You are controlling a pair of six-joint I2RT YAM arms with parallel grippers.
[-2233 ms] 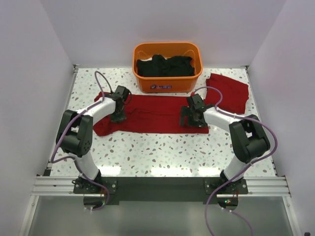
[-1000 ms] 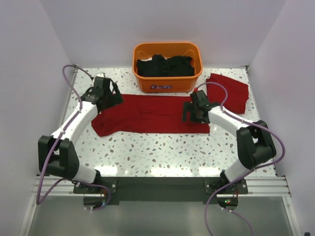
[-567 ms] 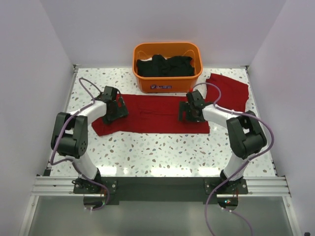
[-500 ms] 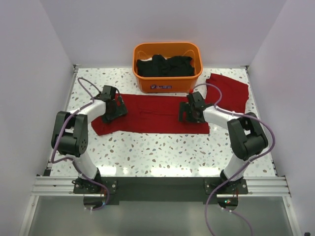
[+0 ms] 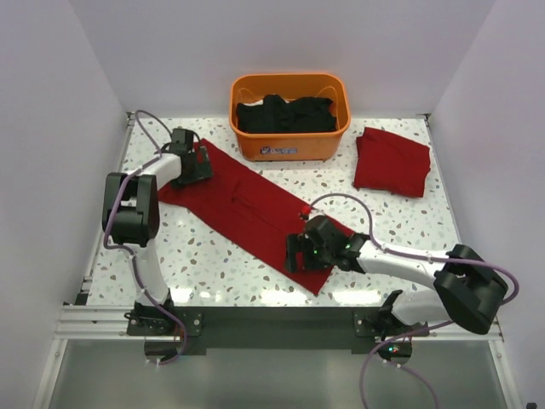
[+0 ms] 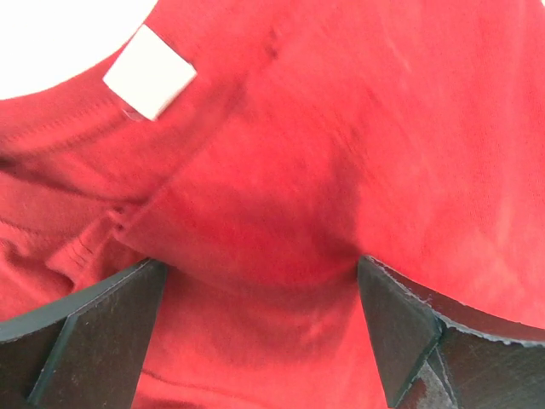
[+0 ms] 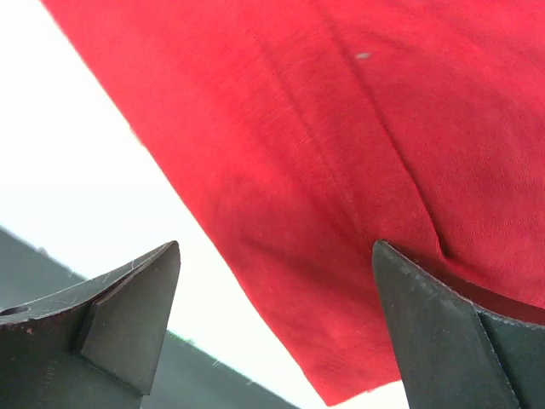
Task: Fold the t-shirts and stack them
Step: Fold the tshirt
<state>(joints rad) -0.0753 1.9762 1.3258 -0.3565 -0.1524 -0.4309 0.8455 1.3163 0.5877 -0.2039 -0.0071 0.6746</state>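
Note:
One dark-red t-shirt (image 5: 247,204) lies as a long folded strip, slanting from the back left to the near middle of the table. My left gripper (image 5: 194,162) is at its back-left end, jaws open and set down over the cloth (image 6: 281,170) beside the white neck label (image 6: 149,72). At the strip's near end my right gripper (image 5: 296,253) is also open. Its fingers straddle the shirt's corner (image 7: 341,213), by the table's front edge. A second t-shirt (image 5: 392,160) lies folded at the back right.
An orange basket (image 5: 289,145) holding dark clothes stands at the back centre, just behind the strip. Side walls close in the table left and right. A dark rail (image 5: 272,319) runs along the near edge by the arm bases.
The strip lay straight across the table; now it slants, its right end swung to the near edge with my right gripper. My left gripper shifted toward the back-left end.

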